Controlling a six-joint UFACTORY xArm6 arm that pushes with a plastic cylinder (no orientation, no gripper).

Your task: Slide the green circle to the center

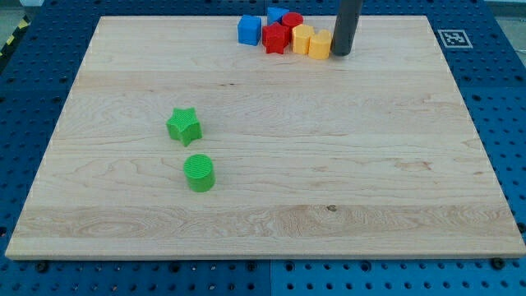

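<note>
Start at the left of your bench (pixel 99 205), the big pale wooden board sitting on the blue base (pixel 33 99) full of little holes. The first block you meet is the green star (pixel 183 125). It lies in the left half of the bench, about midway between the top edge and the bottom edge. Just below it, a bit to the right, you see the green circle (pixel 199 173). That is the one from your task. It stands apart from the star, not touching it, closer to the bottom edge than the star is, and left of the middle of the bench.

Now look along the top edge. A bunch of blocks sits there, a little right of the middle. First comes a blue cube (pixel 249 30). Next to it is a red star (pixel 275 38). Behind that one you can see a second blue block (pixel 275 14) and a red round block (pixel 292 20), right at the top edge. Then come two yellow blocks, a left yellow block (pixel 302 39) and a right yellow block (pixel 320 44), pressed side by side.

My tip (pixel 341 53) is down on the bench just right of the right yellow block, touching it or nearly so. It is far from the green circle. There is no pincer here, only the dark rod.

At the top right corner you see a small black and white tag (pixel 453 38).
</note>
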